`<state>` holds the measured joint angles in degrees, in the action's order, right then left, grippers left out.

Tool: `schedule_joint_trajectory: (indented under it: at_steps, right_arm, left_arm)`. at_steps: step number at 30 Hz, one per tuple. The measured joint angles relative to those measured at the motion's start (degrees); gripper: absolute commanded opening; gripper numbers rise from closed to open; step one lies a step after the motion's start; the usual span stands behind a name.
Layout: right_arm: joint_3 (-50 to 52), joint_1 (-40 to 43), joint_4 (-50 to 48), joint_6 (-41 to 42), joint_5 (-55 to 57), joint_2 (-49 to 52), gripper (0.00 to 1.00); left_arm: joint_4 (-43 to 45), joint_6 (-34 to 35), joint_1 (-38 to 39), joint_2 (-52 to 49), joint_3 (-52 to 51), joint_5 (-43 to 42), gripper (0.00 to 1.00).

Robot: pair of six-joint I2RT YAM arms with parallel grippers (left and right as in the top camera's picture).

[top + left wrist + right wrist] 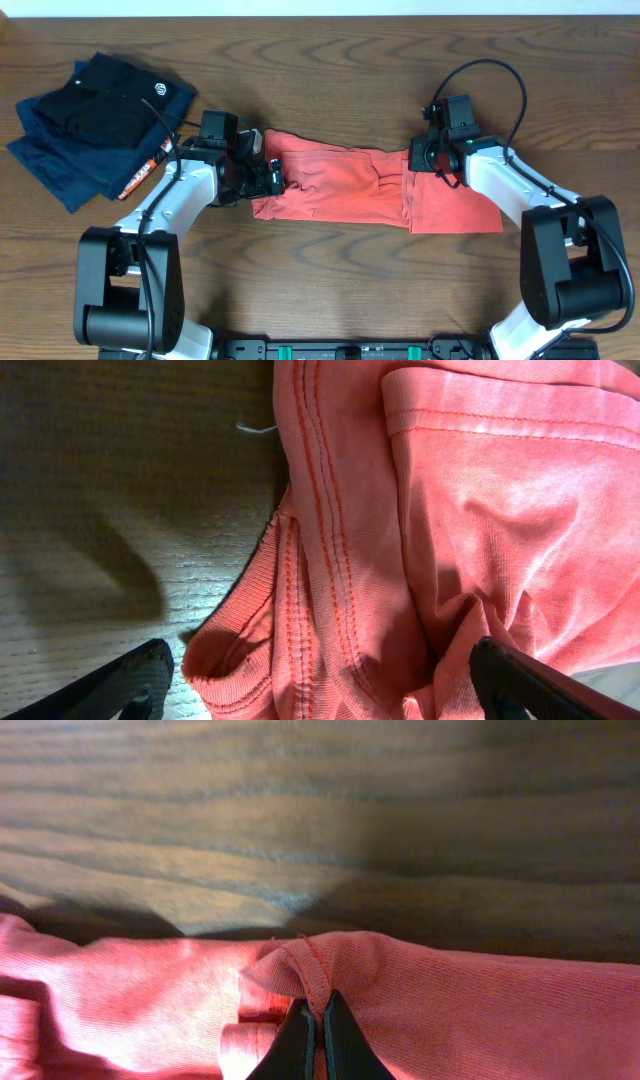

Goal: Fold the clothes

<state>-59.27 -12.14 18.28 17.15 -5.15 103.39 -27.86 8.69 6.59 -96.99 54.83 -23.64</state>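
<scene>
Two grippers work the ends of the T-shirt (pixel 345 185), which lies on the table (pixel 320 290) as a long, rumpled band that starts just beside the pile of dark clothes (pixel 90 125) and stretches away from it. The cloth is coral-red cotton with double rows of stitching along its hems. It is already doubled over lengthwise, with soft creases through the middle and a flatter, squarer flap at the end far from the pile; no print shows from these views. It looks light, limp and not at all fragile, so I expect it to sag and bunch wherever it is lifted from a single spot. It should grip the wood enough to drag rather than slide. The stitched hems and corners seem the best places to take it, since the layered edge gives the jaws more to bite. At the end far from the pile, the right gripper (pixel 318 1042) is pinched tight on a raised fold of hem. At the end nearest the pile, the left gripper (pixel 262 174) stands wide, its fingers straddling bunched fabric and holding nothing.
</scene>
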Motion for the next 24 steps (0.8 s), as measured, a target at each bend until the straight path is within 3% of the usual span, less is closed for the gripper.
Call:
schedule_joint_trajectory:
  at_steps: [15, 24]
  right_arm:
    - [-1.55, 0.35, -0.13, 4.44, 3.56, -0.83, 0.01]
    - [-1.66, 0.55, -6.38, 10.67, 4.85, -0.83, 0.1]
  left_arm:
    - [-0.61, 0.02, 0.0, 0.0, 0.0, 0.02, 0.96]
    - [-1.42, 0.0, 0.0, 0.0, 0.0, 0.0, 0.96]
